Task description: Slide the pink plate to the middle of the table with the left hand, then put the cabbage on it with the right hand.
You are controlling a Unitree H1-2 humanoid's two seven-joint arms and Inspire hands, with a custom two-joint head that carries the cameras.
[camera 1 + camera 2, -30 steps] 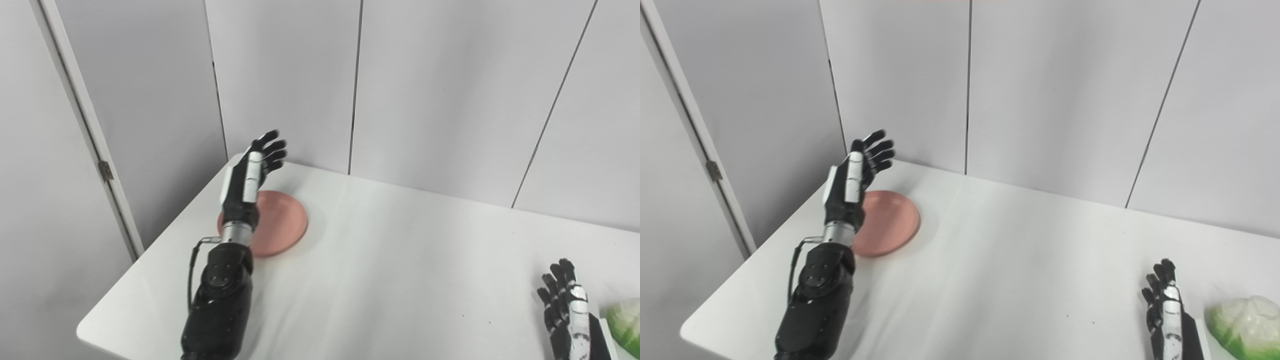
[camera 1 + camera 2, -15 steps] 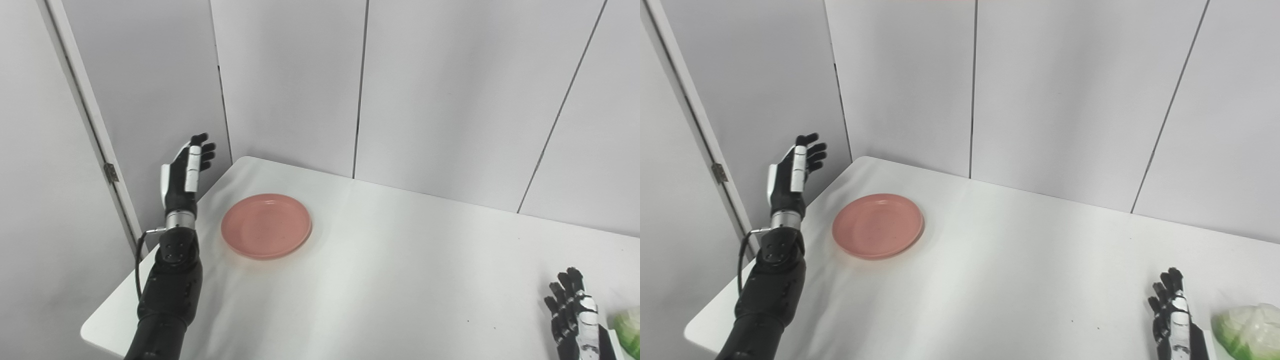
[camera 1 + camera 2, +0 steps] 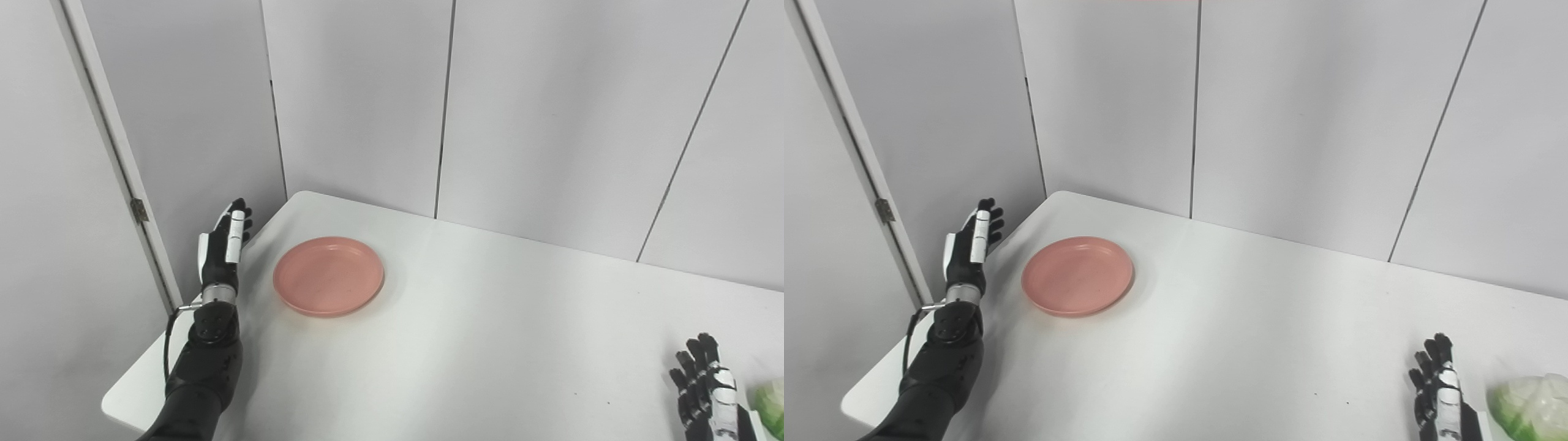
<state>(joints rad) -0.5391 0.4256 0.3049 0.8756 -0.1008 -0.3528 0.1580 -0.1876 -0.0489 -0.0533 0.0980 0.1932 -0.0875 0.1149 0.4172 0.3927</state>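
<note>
At the near right corner of the white surface (image 3: 1249, 343), the right hand (image 3: 1438, 383) stood with its fingers up and spread apart, holding nothing, its wrist cut off by the bottom edge of both views. Just beside it, toward the right edge, lay the cabbage (image 3: 1528, 401), pale green and white, apart from the hand and only partly in view. Across the surface on the near left, the left arm (image 3: 202, 361) came up from the bottom edge along the left rim, dark and jointed, with a thin cable looping beside the wrist. Its left hand (image 3: 222, 245) was raised edge-on, fingers extended upward and loosely apart, empty, standing at the left edge of the surface rather than over the plate. A little to the right of that hand, with bare surface between them, the pink plate (image 3: 329, 275) lay flat in the far left part of the surface, well away from the middle and well apart from the cabbage; nothing lay on it. Beyond the surface rose the grey wall panels (image 3: 551, 110), split by dark vertical seams, and at the far left a door frame with a small hinge (image 3: 139, 210).
</note>
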